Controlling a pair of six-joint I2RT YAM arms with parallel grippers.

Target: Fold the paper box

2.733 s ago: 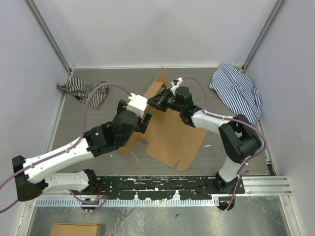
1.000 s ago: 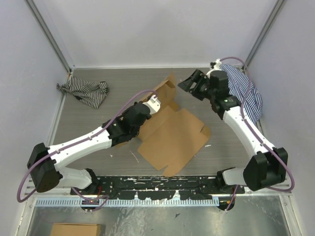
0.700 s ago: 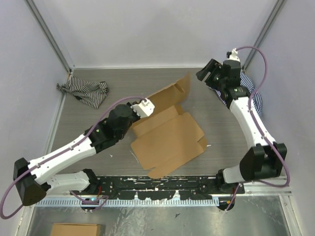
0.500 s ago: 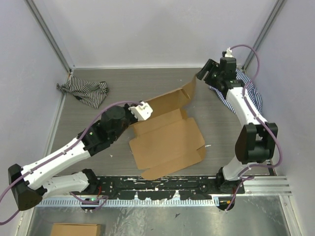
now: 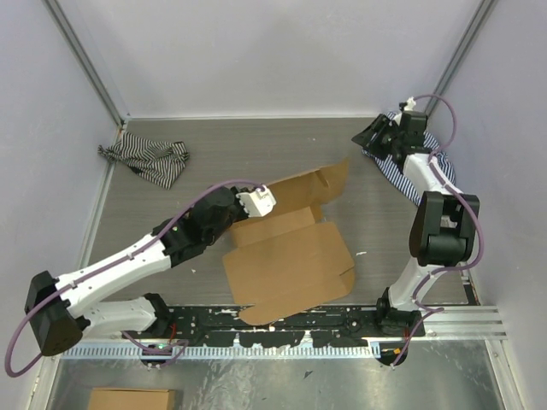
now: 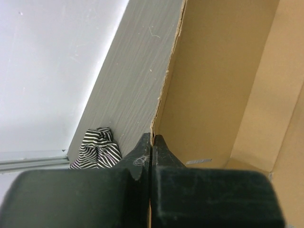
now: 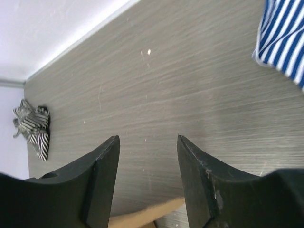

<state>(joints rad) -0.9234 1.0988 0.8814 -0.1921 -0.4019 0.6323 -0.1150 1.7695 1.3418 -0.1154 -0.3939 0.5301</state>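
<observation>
The paper box [image 5: 291, 252] is a brown cardboard sheet lying mostly flat in the middle of the table, with its far panel [image 5: 316, 186] raised. My left gripper [image 5: 267, 202] is shut on the left edge of that raised panel. In the left wrist view its jaws [image 6: 151, 137] meet on the thin cardboard edge, and the paper box's inner face [image 6: 223, 85] fills the right side. My right gripper [image 5: 366, 137] hangs at the back right, apart from the box. It is open [image 7: 148, 138] with only table between its fingers and a sliver of cardboard [image 7: 142, 216] below.
A blue-striped cloth [image 5: 419, 162] lies at the back right, under my right arm, and shows too in the right wrist view [image 7: 282, 42]. A black-and-white striped cloth [image 5: 145, 158] lies at the back left. White walls close in the table. A small cardboard box [image 5: 132, 398] sits below the front rail.
My left gripper has pulled the box toward the front and turned it. My right gripper has swung away to the back right corner and its jaws have widened somewhat.
</observation>
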